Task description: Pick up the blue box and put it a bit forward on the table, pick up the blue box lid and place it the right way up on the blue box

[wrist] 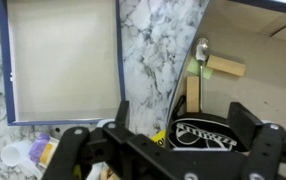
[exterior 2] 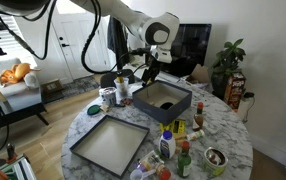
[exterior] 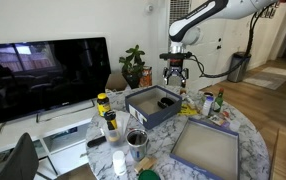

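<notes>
The blue box (exterior: pixel 151 106) stands on the marble table (exterior: pixel 245 128), open side up, and also shows in an exterior view (exterior 2: pixel 164 99). In the wrist view its pale inside (wrist: pixel 268 85) holds a spoon, wooden pieces and a black object. The blue box lid (exterior: pixel 205 148) lies beside it with its grey inside up; it shows in an exterior view (exterior 2: pixel 108 146) and the wrist view (wrist: pixel 61 60). My gripper (exterior: pixel 175 72) hangs open and empty high above the box's edge on the lid's side, as an exterior view (exterior 2: pixel 147 73) and the wrist view (wrist: pixel 183 115) show.
Bottles and cups (exterior: pixel 108 112) crowd the table next to the box, and more bottles (exterior 2: pixel 180 150) stand near the lid. A metal cup (exterior: pixel 136 139) stands at the table's front. A TV (exterior: pixel 45 72) and a plant (exterior: pixel 134 66) are behind the table.
</notes>
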Controlling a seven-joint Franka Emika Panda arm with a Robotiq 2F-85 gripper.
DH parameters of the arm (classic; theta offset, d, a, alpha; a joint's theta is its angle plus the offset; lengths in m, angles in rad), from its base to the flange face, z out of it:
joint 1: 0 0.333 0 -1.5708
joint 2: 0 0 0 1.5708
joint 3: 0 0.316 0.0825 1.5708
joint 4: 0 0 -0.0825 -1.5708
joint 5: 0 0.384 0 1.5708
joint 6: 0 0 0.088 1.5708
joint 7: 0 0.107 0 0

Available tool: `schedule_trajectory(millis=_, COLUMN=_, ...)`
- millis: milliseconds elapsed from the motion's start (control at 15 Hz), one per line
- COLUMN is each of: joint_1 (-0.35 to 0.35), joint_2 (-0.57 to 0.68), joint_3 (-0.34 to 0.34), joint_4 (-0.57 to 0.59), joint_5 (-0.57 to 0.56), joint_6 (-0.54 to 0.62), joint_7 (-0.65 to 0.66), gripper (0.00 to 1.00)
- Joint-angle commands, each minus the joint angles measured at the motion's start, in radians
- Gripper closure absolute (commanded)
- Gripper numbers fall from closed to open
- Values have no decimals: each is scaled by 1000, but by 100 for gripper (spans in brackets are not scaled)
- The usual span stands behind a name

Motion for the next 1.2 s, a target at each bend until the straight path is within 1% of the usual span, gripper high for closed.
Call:
schedule_trajectory(millis=0, joint_1=14, joint_2=-5, joint_3=-17, joint_4=-9, joint_5=8, joint_6=-4, joint_7=-8, gripper=0)
schedule_trajectory(millis=200, joint_1=14, joint_2=-15, joint_3=-17, joint_4=-16, joint_5=8, joint_6=-4, joint_7=-11, gripper=0)
schedule_trajectory(millis=333, joint_1=3, joint_2=23, joint_3=-10, joint_4=-15, joint_5=31, joint_6=-3, joint_7=-32, gripper=0)
schedule_trajectory(millis=533, joint_1=0, joint_2=14, joint_3=4, joint_4=-114, joint_5=76, joint_6=42, joint_7=-90, gripper=0)
schedule_trajectory(millis=733, joint_1=8, joint_2=-7, joint_3=10, joint_4=-245, joint_5=122, joint_6=130, joint_7=-157, gripper=0)
schedule_trajectory(millis=867, joint_1=13, joint_2=-2, joint_3=19, joint_4=-311, joint_5=150, joint_6=192, joint_7=-220, gripper=0)
schedule_trajectory(millis=1133, joint_1=28, joint_2=39, joint_3=30, joint_4=-368, joint_5=188, joint_6=258, joint_7=-274, gripper=0)
